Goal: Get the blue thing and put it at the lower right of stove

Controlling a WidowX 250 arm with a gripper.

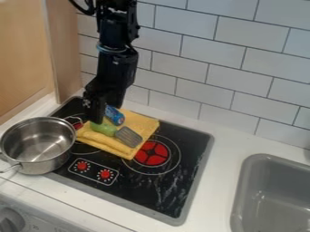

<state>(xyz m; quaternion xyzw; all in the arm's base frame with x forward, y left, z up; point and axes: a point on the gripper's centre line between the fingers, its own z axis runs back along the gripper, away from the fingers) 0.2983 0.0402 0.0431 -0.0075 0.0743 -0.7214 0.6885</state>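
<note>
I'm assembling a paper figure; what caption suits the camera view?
Robot gripper beside a blue can, over a folded yellow cloth on the stovetop, near a steel pot.

No legible text from here. Pale print on blue can (115, 116), faint marks on front panel (45, 224) beside grey knob (10, 220): both unreadable.
</note>
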